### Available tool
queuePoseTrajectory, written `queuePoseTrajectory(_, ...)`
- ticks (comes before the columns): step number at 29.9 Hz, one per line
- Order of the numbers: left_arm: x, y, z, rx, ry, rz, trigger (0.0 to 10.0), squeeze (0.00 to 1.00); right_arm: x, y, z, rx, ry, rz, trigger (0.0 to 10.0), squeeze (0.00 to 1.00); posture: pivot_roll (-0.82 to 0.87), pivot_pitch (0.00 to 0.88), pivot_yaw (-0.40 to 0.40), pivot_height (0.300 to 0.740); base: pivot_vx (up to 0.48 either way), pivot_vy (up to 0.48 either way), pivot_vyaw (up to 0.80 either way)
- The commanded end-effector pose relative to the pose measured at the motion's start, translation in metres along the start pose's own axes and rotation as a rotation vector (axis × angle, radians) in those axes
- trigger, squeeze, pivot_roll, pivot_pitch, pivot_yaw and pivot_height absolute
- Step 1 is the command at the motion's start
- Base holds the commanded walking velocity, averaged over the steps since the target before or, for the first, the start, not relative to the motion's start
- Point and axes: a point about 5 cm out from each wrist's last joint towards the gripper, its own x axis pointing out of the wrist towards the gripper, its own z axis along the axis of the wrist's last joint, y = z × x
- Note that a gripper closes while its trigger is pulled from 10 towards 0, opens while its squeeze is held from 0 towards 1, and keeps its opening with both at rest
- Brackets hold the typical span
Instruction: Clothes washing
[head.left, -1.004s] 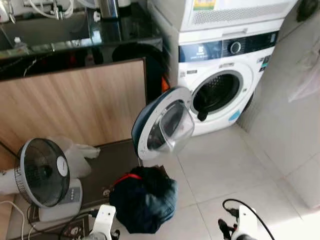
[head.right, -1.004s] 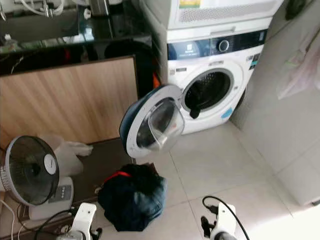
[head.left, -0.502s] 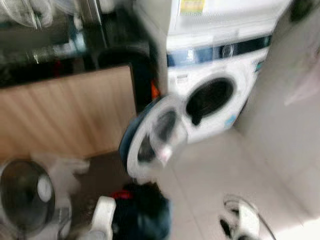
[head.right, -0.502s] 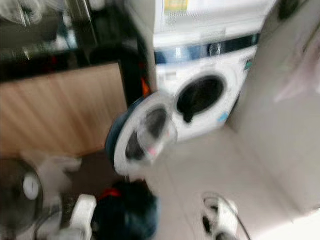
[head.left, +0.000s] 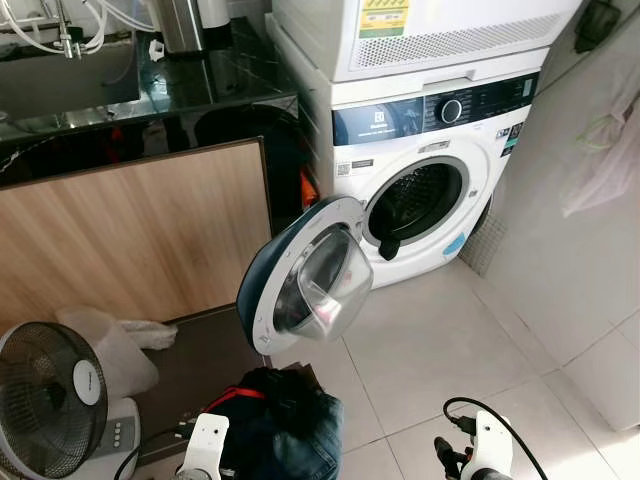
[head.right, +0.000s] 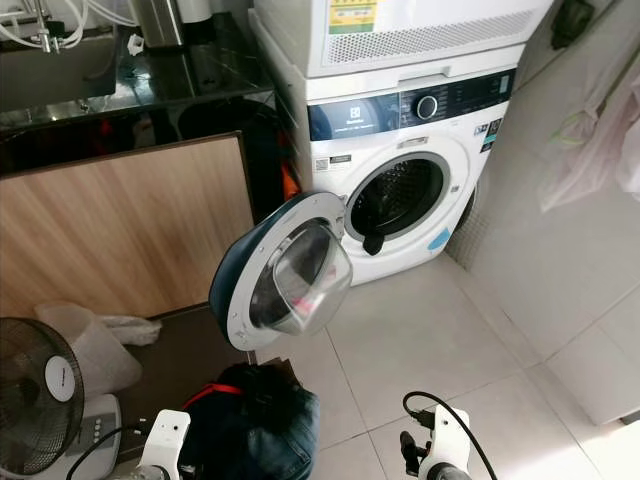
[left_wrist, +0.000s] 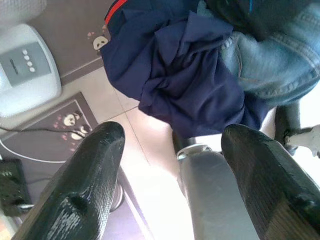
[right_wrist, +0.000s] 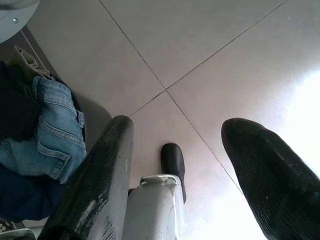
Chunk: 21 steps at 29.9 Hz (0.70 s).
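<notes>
On the floor tiles by the mat, the clothes pile (head.left: 285, 425) lay before the washer (head.left: 420, 190), door (head.left: 305, 285) open | left tool (left_wrist: 172, 150) and right tool (right_wrist: 175, 145) hung spread, empty | view sharper than before, fan (head.left: 50, 400) lower-left.

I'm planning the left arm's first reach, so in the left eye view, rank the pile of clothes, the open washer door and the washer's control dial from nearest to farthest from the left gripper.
1. Pile of clothes: on the floor right beside the left gripper, fingers open.
2. Open washer door: swung out above and beyond the pile.
3. Control dial: high on the washer's front panel, farthest back.
</notes>
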Motion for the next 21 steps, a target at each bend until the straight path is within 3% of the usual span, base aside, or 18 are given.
queuePoseTrajectory(1, -0.001, 0.001, -0.004, -0.116, -0.017, 0.029, 10.0, 0.0, -0.001, -0.002, -0.003, 0.01, -0.001, -0.006, 10.0, 0.0, 0.04, 0.042, 0.004, 0.74, 0.0, 0.0, 0.0)
queuePoseTrajectory(14, -0.002, 0.004, 0.002, -0.136, -0.104, 0.084, 10.0, 0.0, -0.001, -0.003, 0.0, 0.009, -0.033, -0.017, 10.0, 0.0, 0.05, 0.047, -0.001, 0.74, 0.0, 0.0, 0.0)
queuePoseTrajectory(21, -0.002, 0.004, 0.007, -0.128, -0.137, 0.094, 10.0, 0.0, -0.001, -0.005, 0.008, -0.009, -0.101, -0.05, 10.0, 0.0, 0.04, 0.071, -0.006, 0.74, 0.0, 0.0, 0.0)
